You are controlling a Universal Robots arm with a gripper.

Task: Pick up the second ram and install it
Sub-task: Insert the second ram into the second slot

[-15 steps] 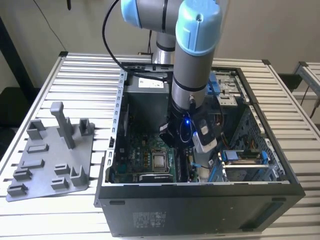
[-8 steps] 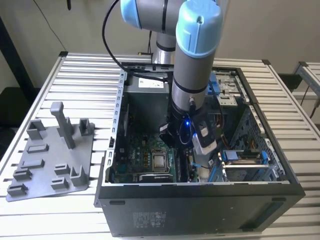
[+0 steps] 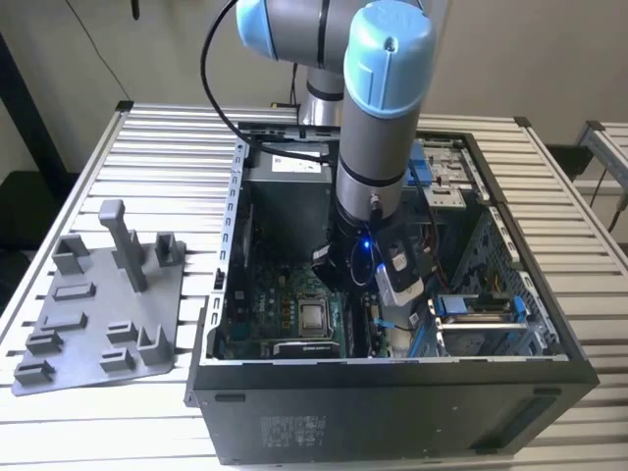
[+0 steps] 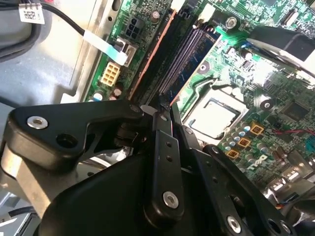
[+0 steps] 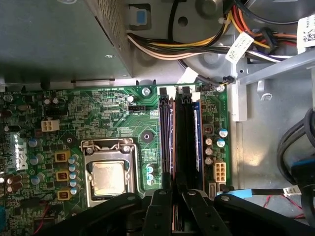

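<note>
Gripper point(image 5: 172, 216) sat low inside the open computer case point(image 3: 549, 334), its black fingers point(image 4: 165, 162) clenched on the second ram point(image 5: 172, 142), a thin dark stick standing on edge right over the memory slots point(image 5: 183, 137) in both wrist views. Just beside it, the processor sat in its socket point(image 5: 109, 174) on the green motherboard point(image 5: 98, 108). Whether the stick had seated fully, I could not tell. My worry: if it was slightly tilted or off the slot's line, pressing down could jam it against the slot wall or leave one end proud. Further off, bundled cables point(image 5: 197, 44) ran beyond the board. Farthest out, the grey fixture plate point(image 3: 103, 324) lay on the desk point(image 3: 177, 147), at the exterior view's left.
</note>
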